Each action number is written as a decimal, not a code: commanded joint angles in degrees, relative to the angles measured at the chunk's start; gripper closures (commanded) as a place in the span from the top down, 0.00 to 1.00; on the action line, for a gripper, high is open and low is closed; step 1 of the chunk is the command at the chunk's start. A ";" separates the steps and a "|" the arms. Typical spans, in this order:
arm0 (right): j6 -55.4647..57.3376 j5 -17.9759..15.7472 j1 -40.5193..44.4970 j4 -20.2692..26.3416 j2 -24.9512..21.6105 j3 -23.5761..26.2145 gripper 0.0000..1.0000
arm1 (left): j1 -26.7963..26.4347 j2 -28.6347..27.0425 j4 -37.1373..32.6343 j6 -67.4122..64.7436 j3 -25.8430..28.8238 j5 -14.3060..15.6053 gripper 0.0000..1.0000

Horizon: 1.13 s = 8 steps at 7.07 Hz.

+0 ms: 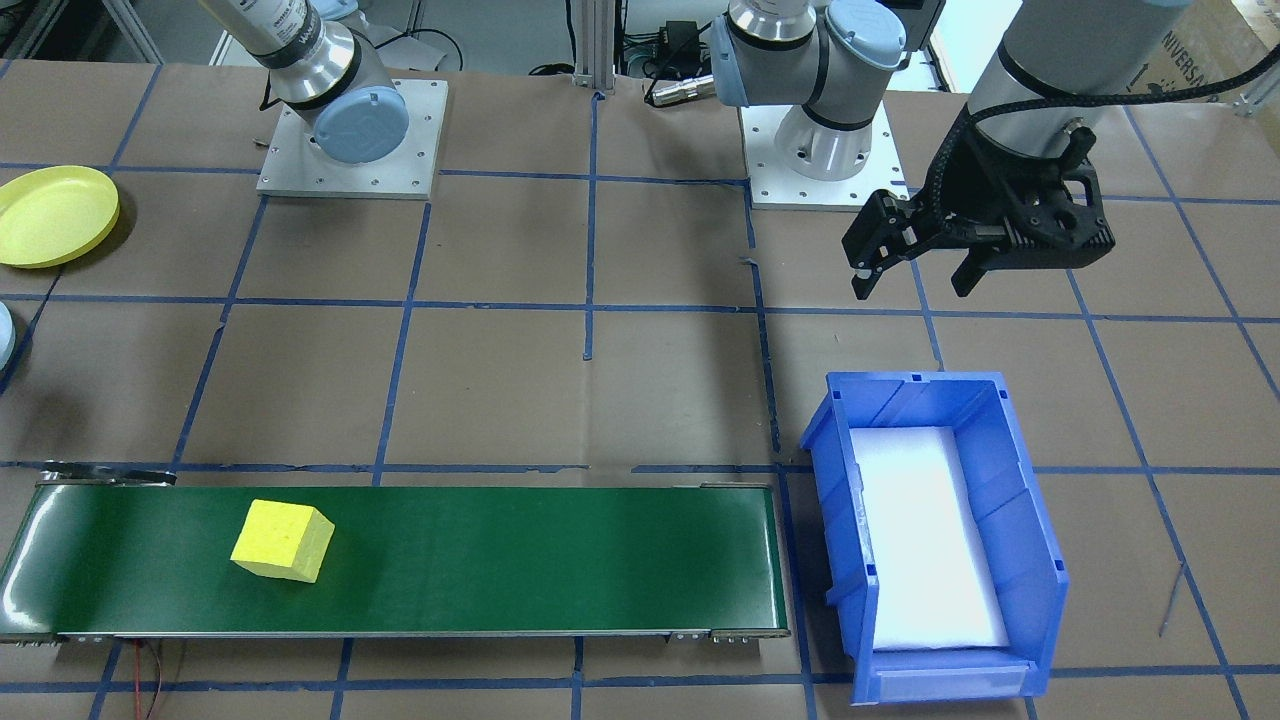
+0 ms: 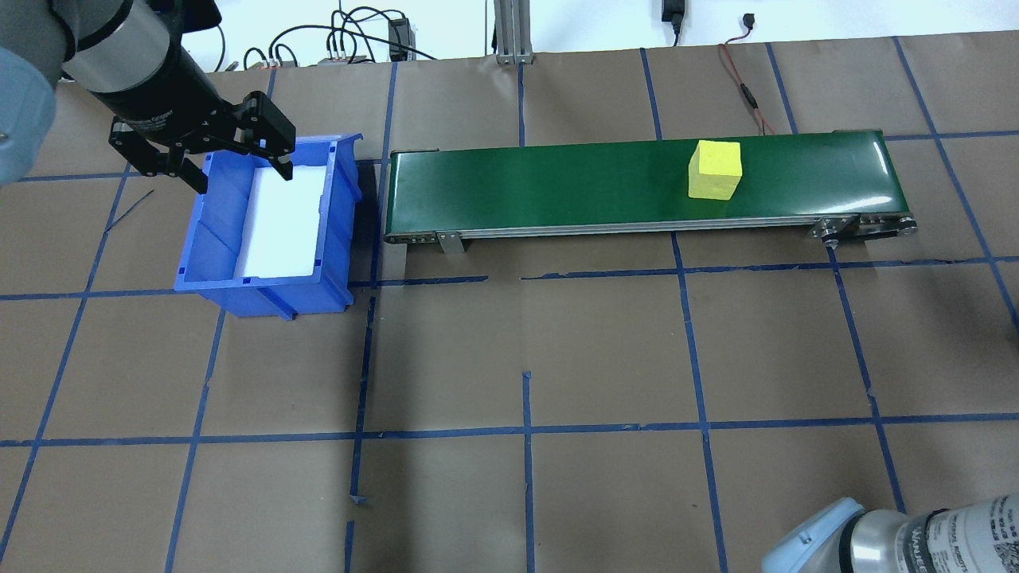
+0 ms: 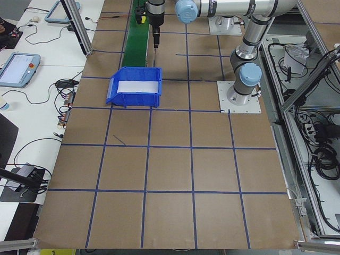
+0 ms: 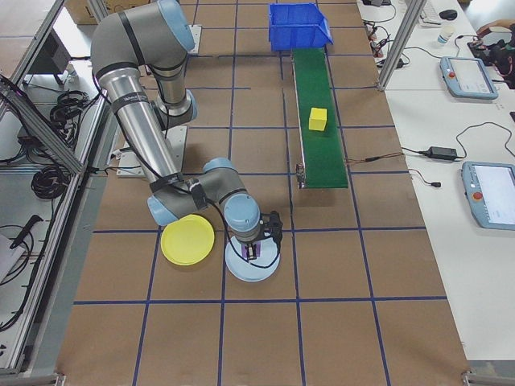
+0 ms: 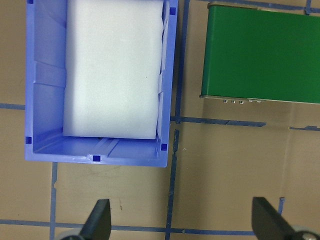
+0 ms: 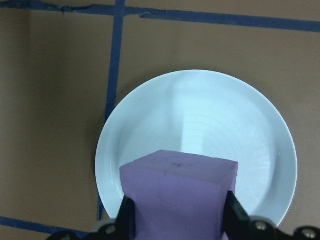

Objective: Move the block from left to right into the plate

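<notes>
Right gripper [image 6: 177,225] pinched purple block [image 6: 179,192] over pale blue plate [image 6: 200,125] | left gripper [image 5: 180,222] spread above blue bin [image 5: 100,150] | yellow block [image 1: 283,540] sat on conveyor [image 1: 500,560]

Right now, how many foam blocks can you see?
2: a yellow block on the green conveyor belt, a purple block held by the right gripper over the pale blue plate.

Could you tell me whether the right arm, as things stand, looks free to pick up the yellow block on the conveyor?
Probably not yet: the right gripper is shut on a purple block over the pale blue plate. The yellow block itself lies uncovered on the belt.
</notes>
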 commanded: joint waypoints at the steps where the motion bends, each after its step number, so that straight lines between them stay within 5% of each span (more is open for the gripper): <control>1: 0.82 -0.96 -0.38 -0.29 0.26 0.08 1.00 | 0.33 -0.24 0.47 0.01 -1.08 -0.23 1.00; 3: 9.33 -0.97 0.92 1.29 -1.15 -0.18 1.00 | 0.24 -0.07 0.56 0.01 -1.35 0.29 1.00; 6: 31.77 0.34 17.76 7.89 -5.29 -2.12 0.99 | 0.16 -0.07 0.65 0.01 -1.36 -0.05 1.00; 8: 44.45 6.21 26.13 7.53 -4.33 -5.52 0.99 | 0.16 0.02 0.65 0.01 -1.36 0.21 1.00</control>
